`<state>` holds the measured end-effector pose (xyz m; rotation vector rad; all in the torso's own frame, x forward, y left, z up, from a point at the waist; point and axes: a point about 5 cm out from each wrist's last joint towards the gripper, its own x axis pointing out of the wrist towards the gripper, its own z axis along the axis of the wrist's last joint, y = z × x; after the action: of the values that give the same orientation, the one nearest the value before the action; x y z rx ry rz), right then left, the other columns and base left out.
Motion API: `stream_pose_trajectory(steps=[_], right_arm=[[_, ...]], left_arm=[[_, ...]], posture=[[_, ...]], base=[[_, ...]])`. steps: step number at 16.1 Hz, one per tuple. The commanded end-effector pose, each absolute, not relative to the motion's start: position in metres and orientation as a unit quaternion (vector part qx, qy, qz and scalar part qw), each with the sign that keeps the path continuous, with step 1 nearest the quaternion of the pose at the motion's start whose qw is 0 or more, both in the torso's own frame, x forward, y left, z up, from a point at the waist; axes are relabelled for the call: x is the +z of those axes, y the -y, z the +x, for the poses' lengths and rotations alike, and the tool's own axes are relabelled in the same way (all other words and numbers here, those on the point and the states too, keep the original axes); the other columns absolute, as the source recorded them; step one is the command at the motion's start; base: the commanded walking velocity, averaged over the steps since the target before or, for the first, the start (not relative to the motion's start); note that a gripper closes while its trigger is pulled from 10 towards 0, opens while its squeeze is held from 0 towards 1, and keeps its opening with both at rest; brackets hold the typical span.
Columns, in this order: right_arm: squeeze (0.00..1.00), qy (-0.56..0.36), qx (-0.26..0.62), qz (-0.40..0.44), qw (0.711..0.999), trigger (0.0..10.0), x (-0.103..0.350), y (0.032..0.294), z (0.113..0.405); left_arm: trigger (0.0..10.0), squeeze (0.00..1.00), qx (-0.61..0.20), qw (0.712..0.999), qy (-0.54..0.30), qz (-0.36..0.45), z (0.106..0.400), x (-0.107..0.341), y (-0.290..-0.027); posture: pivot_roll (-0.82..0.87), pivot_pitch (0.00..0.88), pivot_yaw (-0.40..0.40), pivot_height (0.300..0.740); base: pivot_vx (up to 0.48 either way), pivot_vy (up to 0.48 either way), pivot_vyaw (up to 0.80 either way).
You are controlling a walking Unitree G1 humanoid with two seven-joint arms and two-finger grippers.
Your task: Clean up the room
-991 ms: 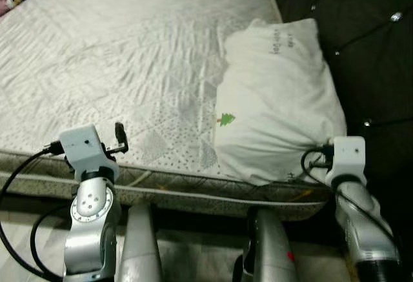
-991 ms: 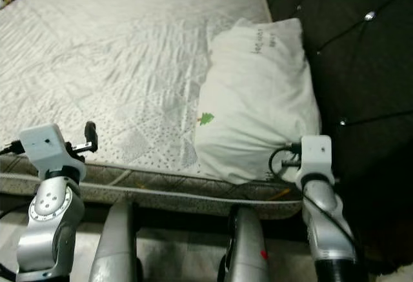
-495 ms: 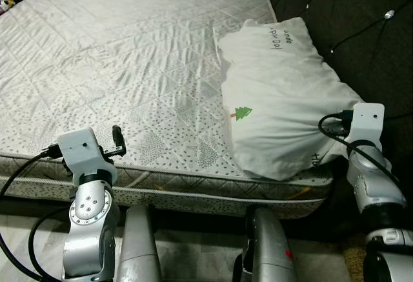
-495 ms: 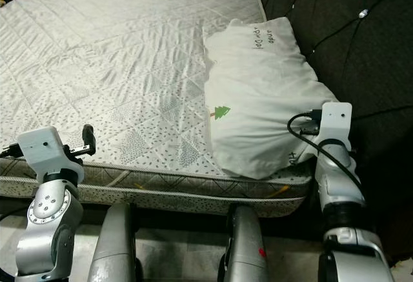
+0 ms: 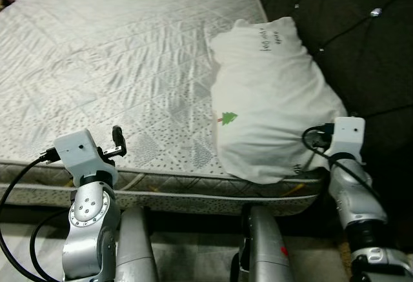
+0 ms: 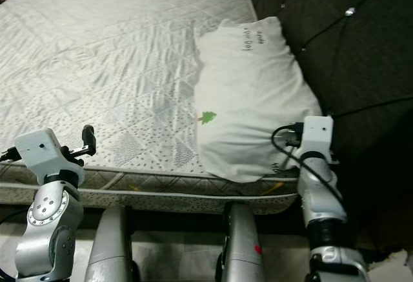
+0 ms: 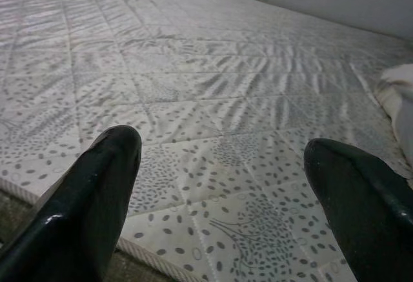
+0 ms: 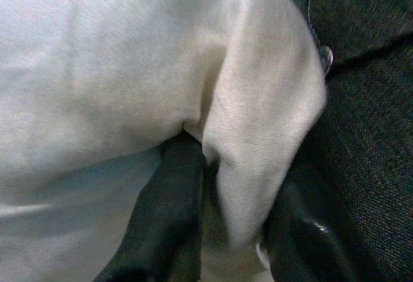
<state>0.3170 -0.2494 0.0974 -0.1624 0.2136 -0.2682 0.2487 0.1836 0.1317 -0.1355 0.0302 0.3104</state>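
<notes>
Right tool (image 8: 219,230) clamped on white pillow (image 5: 271,101) corner; printed writing illegible.

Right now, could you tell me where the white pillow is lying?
The white pillow lies on the mattress at the robot's right, against the dark tufted headboard; its near corner is pinched in the right gripper.

The white pillow (image 5: 271,95) at the right side of the bed carries a few small dark handwritten-style words near its far end, in two short lines, too small and tilted to read. Lower down, toward its left edge, sits a small green tree emblem (image 5: 228,119). A faint dark mark at its near right corner is illegible.
</notes>
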Motion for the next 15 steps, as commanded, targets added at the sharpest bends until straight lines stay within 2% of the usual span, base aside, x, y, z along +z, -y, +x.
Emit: stream_pose_trajectory(steps=[1,3,6,9,13,14,15], right_arm=[[1.00,-0.083,-0.121,-0.097,0.984,10.0,0.106,0.242,0.319],[1.00,-0.077,-0.137,-0.124,0.980,10.0,0.111,0.245,0.321],[1.00,-0.022,-0.171,-0.149,0.974,10.0,0.145,0.254,0.335],[1.00,0.062,-0.128,-0.166,0.976,10.0,0.183,0.228,0.350],[1.00,0.030,-0.122,-0.154,0.980,10.0,0.169,0.227,0.349],[1.00,0.002,-0.101,-0.143,0.985,10.0,0.155,0.223,0.347],[1.00,-0.068,-0.062,-0.132,0.987,10.0,0.129,0.214,0.345]], left_arm=[[10.0,0.00,0.161,0.985,-0.016,-0.055,0.248,0.133,-0.184],[10.0,0.00,0.161,0.986,-0.017,-0.045,0.249,0.134,-0.183],[10.0,0.00,0.162,0.986,-0.017,-0.042,0.248,0.134,-0.184],[10.0,0.00,0.160,0.986,-0.018,-0.031,0.250,0.134,-0.182],[10.0,0.00,0.162,0.986,-0.016,-0.027,0.248,0.136,-0.184],[10.0,0.00,0.163,0.986,-0.018,-0.026,0.248,0.135,-0.186],[10.0,0.00,0.161,0.987,-0.019,-0.025,0.249,0.134,-0.184]], posture=[[0.08,0.040,-0.074,0.536],[0.08,0.043,-0.073,0.536],[0.08,0.045,-0.071,0.536],[0.08,0.046,-0.069,0.536],[0.09,0.045,-0.070,0.536],[0.09,0.045,-0.068,0.536],[0.09,0.043,-0.068,0.536]], base=[[0.000,0.000,0.00],[0.000,0.000,0.00],[0.000,0.000,0.00],[0.000,0.000,0.00],[0.000,0.000,0.00],[0.000,0.000,0.00],[0.000,0.000,0.00]])
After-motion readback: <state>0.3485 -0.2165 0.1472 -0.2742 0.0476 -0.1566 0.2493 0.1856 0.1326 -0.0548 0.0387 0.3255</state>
